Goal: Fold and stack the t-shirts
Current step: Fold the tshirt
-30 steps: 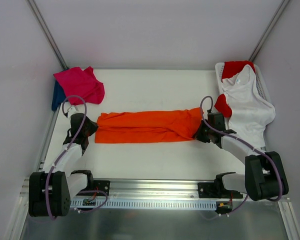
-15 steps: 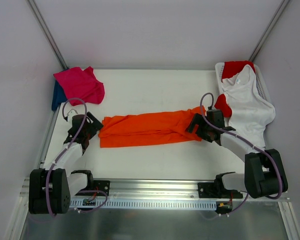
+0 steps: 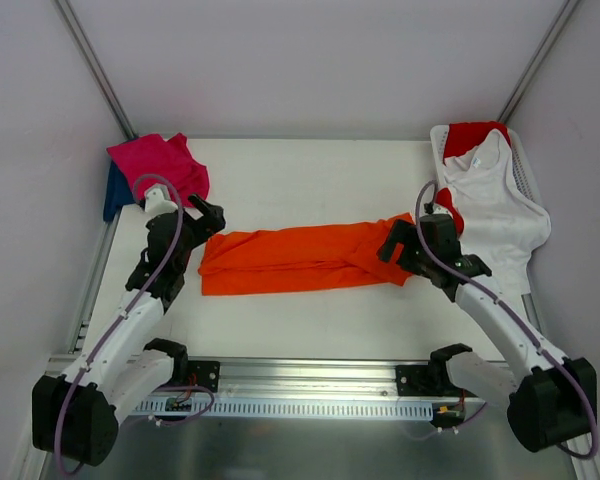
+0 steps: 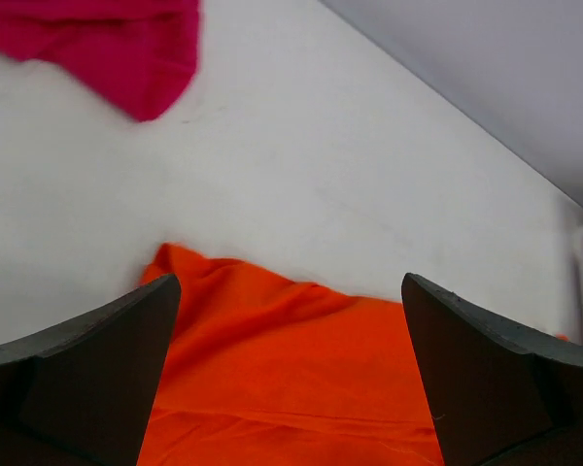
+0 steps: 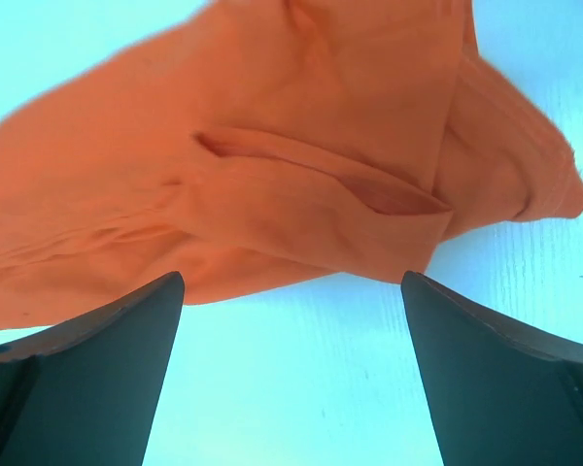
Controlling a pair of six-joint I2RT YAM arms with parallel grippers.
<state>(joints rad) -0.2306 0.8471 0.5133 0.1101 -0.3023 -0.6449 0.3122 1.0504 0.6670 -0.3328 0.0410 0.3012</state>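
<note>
The orange t-shirt (image 3: 300,258) lies flat on the table (image 3: 300,175) as a long, narrow band, doubled over along its length, with its right end bunched into a looser fold. The left gripper (image 3: 208,215) hangs just off the shirt's left end and the right gripper (image 3: 392,245) just over its right end. Both have their jaws spread wide with nothing between them, so the shirt is held by neither arm. Beyond the orange shirt's left end, towards the far corner, a pink shirt (image 3: 160,168) sits on top of a dark blue one (image 3: 113,192). This looks like the start of the stack, though the pink one is rumpled rather than neat. To the right of the orange shirt, a white shirt (image 3: 495,205) and a red one (image 3: 472,135) spill over a white basket (image 3: 525,170), both unfolded. By my reading, the orange shirt is about halfway through its folds. It still needs shortening end to end and moving to the stack, and the white and red shirts are still untouched.
</note>
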